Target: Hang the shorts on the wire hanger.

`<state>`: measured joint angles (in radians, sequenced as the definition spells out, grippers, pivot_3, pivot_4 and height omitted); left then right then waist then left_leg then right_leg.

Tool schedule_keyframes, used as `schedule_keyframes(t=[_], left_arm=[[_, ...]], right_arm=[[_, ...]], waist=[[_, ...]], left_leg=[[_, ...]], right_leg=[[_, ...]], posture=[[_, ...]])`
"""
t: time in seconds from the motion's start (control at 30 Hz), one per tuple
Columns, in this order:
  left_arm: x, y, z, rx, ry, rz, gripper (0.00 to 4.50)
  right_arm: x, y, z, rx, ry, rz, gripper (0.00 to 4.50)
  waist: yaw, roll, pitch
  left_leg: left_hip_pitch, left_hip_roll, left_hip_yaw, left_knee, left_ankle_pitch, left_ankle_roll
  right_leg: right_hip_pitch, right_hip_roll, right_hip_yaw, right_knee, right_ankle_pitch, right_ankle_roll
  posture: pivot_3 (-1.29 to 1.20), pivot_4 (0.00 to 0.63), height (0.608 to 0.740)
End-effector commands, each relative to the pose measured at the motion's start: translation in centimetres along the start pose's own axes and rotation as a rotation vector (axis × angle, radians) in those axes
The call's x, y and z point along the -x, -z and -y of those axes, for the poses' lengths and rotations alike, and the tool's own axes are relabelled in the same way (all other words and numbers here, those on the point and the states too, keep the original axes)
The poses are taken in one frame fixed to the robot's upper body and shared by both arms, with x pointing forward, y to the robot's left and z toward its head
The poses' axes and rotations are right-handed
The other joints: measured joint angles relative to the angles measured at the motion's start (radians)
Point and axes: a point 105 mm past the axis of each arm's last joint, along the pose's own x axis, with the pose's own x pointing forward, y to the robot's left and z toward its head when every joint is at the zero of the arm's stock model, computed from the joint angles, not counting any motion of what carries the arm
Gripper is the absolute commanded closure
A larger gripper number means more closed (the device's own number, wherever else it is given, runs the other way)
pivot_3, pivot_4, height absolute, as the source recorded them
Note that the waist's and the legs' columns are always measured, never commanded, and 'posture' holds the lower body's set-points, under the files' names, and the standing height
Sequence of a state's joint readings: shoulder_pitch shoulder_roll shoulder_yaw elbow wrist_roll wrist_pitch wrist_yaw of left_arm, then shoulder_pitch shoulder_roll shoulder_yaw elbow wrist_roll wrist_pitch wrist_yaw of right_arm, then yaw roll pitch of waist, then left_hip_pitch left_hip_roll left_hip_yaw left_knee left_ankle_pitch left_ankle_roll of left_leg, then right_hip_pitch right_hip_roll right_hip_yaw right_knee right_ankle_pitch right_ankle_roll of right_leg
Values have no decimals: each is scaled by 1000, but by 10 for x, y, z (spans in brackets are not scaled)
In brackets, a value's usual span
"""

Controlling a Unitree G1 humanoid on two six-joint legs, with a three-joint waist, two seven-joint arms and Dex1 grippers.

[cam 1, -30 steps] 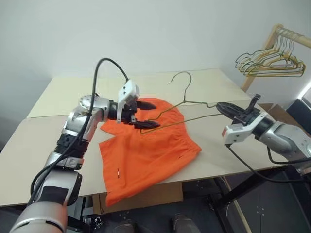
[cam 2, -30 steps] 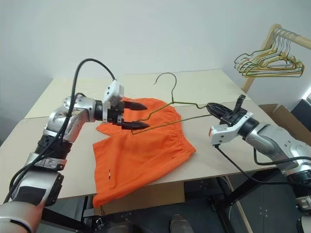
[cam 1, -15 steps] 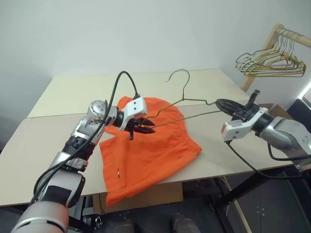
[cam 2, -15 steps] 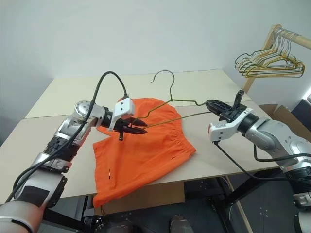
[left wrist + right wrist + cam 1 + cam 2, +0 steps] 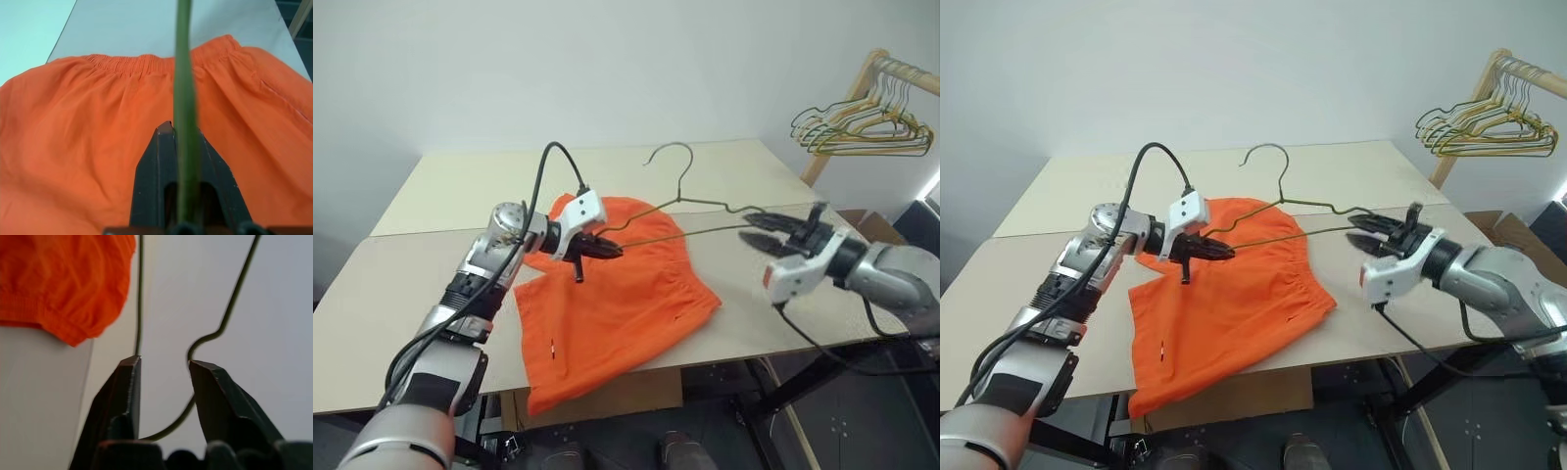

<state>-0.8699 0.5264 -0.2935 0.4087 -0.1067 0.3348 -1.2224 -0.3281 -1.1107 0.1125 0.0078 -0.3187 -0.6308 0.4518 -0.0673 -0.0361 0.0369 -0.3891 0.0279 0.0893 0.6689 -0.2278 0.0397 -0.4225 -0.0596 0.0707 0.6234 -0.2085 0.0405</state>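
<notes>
I count one pair of shorts (image 5: 607, 294), one wire hanger (image 5: 680, 211) in play, two tools and one worktop (image 5: 431, 284).

My left tool (image 5: 607, 251) has its two black fingers pressed together on the wire hanger; from its wrist camera I see the green wire running straight up between the finger tips, with orange fabric and the gathered waistband beyond them. So this tool is pinching the hanger's left corner, held just above the shorts.

My right tool (image 5: 1363, 230) is at the hanger's other end. Its two fingers (image 5: 124, 396) stand spread apart, and in its wrist camera the wire's kinked corner passes through the gap between them; one straight run of wire lies right along the inner edge of one finger, but I cannot tell whether it touches. This tool is not clamped on the wire.

The hanger spans between the two tools, lifted off the worktop, its hook (image 5: 1268, 157) curving up beyond them, away from me.

The shorts lie flat on the worktop below and nearer me than the left tool, one leg spilling over the near edge. None of the fabric is over the wire.

Well off past the right tool, a wooden rack (image 5: 862, 93) holds a bunch of spare hangers (image 5: 862, 122); I cannot count them exactly.
</notes>
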Motion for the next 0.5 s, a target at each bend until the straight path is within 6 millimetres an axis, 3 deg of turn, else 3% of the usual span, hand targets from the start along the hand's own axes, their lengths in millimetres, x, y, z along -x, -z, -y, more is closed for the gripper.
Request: schedule_keyframes(t=[0.03,0.13,0.17,0.27,0.5], left_arm=[[14,-13,-11,-89,-54,0,4500],[17,-9,-6,-178,-36,-29,4500],[18,-8,-5,-205,-35,-40,4500],[18,-4,-6,-240,-52,-59,4500],[18,-9,0,-241,-30,-33,4500]], right_arm=[[12,-5,22,-89,1,18,1228],[14,-11,28,-384,-41,37,180],[15,-13,29,-480,-92,36,83],[11,-15,39,-700,-192,14,83],[-13,5,28,-793,-413,-148,83]], waist=[[-1,0,0],[0,-1,0],[1,0,0],[7,0,0],[27,0,1]], left_leg=[[0,0,0,0,0,0],[1,1,0,1,0,0],[2,2,-1,1,0,0],[3,3,-1,2,0,0],[0,5,0,8,0,0]], right_leg=[[0,0,0,0,0,0],[1,0,0,1,0,0],[1,0,0,2,0,-1],[1,0,0,3,1,-1],[-2,1,-3,4,1,-2]], posture=[[11,0,740],[28,0,740],[32,0,740],[35,0,740],[53,0,740]])
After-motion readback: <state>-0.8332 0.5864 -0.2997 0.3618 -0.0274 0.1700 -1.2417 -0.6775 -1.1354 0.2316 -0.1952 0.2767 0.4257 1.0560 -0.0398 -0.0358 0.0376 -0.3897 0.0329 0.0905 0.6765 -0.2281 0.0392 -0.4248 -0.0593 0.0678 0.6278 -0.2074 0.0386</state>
